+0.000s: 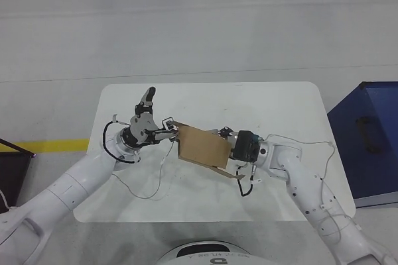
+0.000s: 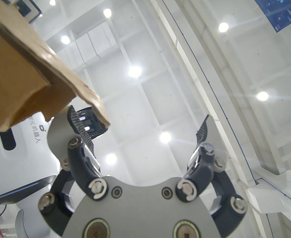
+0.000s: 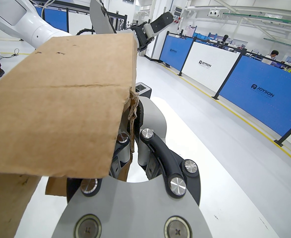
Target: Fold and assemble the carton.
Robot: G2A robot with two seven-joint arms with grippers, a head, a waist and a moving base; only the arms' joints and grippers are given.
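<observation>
Right gripper [image 3: 133, 130] pinches the carton [image 1: 202, 147] by one edge; left gripper [image 2: 139, 120] gapes open alongside, so the lone hold may slip.

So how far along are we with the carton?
Partway, I'd say. Done: the carton is picked up and looks lifted above the table. In hand: the right gripper is shut on one edge, while the left gripper is open at the opposite end, one finger against a flap. Left: neither end looks folded shut yet.
</observation>
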